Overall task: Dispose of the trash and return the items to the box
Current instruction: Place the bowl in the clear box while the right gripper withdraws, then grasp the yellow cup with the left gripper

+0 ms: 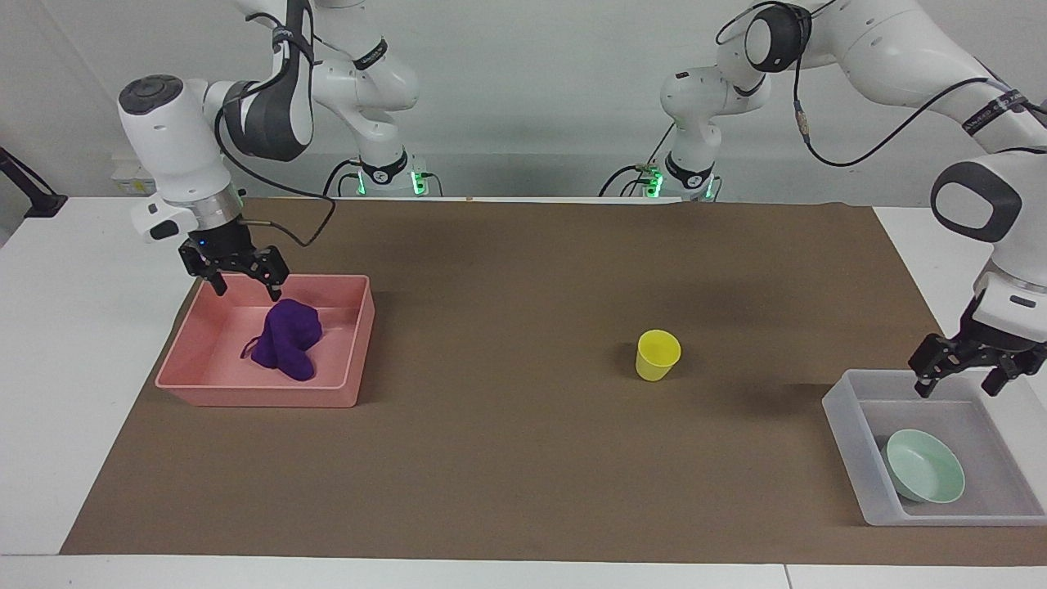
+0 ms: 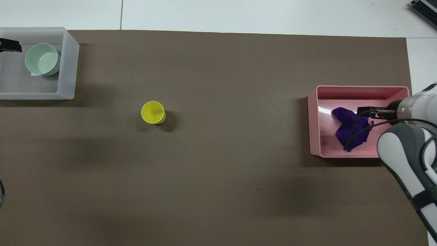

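Two claws, both spread wide and holding nothing. Listed from the right arm's end of the bench to the left arm's end.

1. Right claw: up in the air over the middle of the pink tray, clear of the contents.
2. Purple rag: slumped in a lump on the floor of the pink tray, apart from the claw above.
3. Brown mat: spread over the bench, carrying both trays and the cup.
4. Yellow cup: upright on the mat between the two trays, closer to the translucent box, well apart from both, mouth up.
5. Translucent box: at the left arm's end, on the mat's corner farther from the robots.
6. Mint-green bowl: inside the box, upright on the floor.
7. Left claw: above the inside of the box, not touching the bowl.
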You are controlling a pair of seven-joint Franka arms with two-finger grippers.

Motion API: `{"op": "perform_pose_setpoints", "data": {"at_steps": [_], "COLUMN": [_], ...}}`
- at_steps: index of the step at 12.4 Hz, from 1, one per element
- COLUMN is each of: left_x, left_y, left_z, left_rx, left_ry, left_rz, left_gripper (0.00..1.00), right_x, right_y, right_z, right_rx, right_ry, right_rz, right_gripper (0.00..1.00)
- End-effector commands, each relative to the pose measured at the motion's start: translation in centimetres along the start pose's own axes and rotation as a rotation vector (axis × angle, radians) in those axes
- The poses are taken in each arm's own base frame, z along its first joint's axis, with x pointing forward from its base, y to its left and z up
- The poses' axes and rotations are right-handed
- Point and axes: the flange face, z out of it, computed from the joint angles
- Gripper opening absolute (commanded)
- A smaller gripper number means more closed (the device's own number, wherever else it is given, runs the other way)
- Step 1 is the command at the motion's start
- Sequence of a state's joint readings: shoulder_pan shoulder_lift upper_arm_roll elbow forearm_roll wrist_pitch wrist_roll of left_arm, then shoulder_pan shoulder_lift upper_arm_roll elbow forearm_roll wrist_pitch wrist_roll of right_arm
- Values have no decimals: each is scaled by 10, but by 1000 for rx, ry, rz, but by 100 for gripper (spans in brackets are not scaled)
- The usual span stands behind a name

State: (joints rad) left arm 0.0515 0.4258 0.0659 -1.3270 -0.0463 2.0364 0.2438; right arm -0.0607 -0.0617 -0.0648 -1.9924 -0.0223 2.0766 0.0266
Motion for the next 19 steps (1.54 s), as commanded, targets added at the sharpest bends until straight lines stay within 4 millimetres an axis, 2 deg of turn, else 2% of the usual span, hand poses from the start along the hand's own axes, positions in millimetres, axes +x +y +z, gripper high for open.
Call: {"op": "perform_pose_setpoints", "data": {"at_steps": [1, 3, 5, 6, 9, 11, 13, 15, 17, 19], "left_x": [-14, -22, -36, -47, -93, -119, -135, -141, -149, -156], "left_y": [62, 103, 142, 162, 218, 246, 256, 267, 284, 299], "left_z": [5, 15, 23, 28, 56, 68, 76, 84, 99, 112], "left_rx": [-29, -49, -66, -74, -88, -96, -100, -100, -102, -104], "left_ry": [-61, -84, -115, -132, -120, -125, -119, -127, -110, -97], "left_rz": [77, 122, 132, 133, 110, 93, 92, 89, 42, -7], "left_gripper": [100, 100, 100, 100, 100, 100, 100, 99, 90, 65], "right_x": [-8, -7, -2, -2, -6, -5, -5, -2, -3, -6], "right_y": [-32, -34, -29, -24, -20, -20, -22, -26, -29, -29], "right_z": [-25, -54, -102, -121, -156, -156, -158, -150, -144, -140], "right_rx": [-24, -26, -36, -43, -40, -27, -25, -23, -23, -23], "right_ry": [-16, -25, -68, -86, -112, -119, -128, -142, -148, -156], "right_rz": [22, 20, 11, -10, -49, -44, -42, -44, -47, -51], "right_gripper": [100, 100, 100, 100, 100, 100, 100, 100, 100, 100]}}
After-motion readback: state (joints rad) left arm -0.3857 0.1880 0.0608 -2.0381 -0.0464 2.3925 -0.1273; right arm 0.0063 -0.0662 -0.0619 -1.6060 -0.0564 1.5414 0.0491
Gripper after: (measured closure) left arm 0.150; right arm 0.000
